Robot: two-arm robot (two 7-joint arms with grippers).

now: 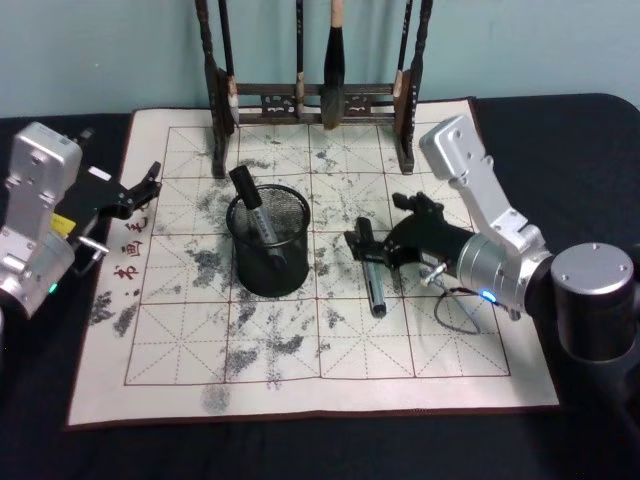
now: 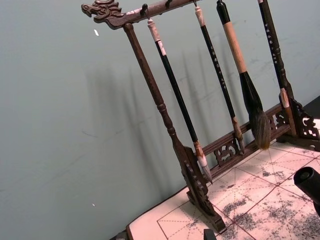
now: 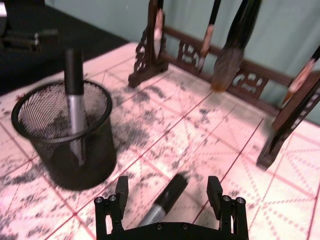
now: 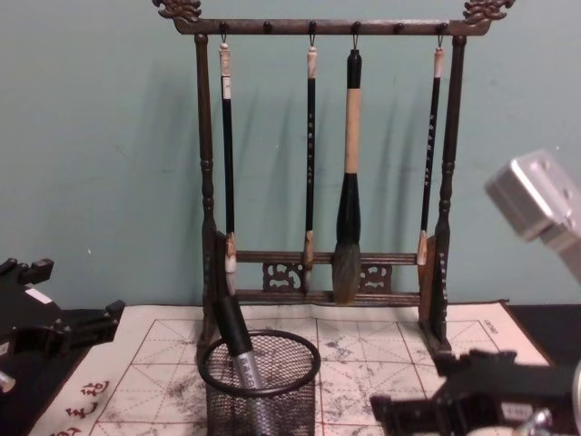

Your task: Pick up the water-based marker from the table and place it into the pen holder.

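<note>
We are looking across a dark surface (image 1: 300,452) that is carrying a pale practice mat (image 1: 300,370), ruled in red squares and smudged with ink. On the right half of the mat the water-based marker (image 1: 376,287) is lying flat, its silver barrel pointing towards the near edge and its dark cap towards the far side. The right tool (image 1: 380,226) is reaching in from the right and sitting low over it. Its two fingers (image 3: 121,192) are standing well apart with the cap between them, and neither is pressing on it. Just to the left, near the middle of the mat, the pen holder (image 1: 288,272) is standing upright. It is already holding another marker (image 1: 247,198), which is leaning against the rim with its black cap sticking out. At the mat's left edge the left tool (image 1: 148,182) is hanging off to the side, well apart from the holder, and its fingers are spread open. Along the far edge of the mat a dark wooden brush rack (image 4: 327,272) is standing with four brushes hanging from its top bar.
</note>
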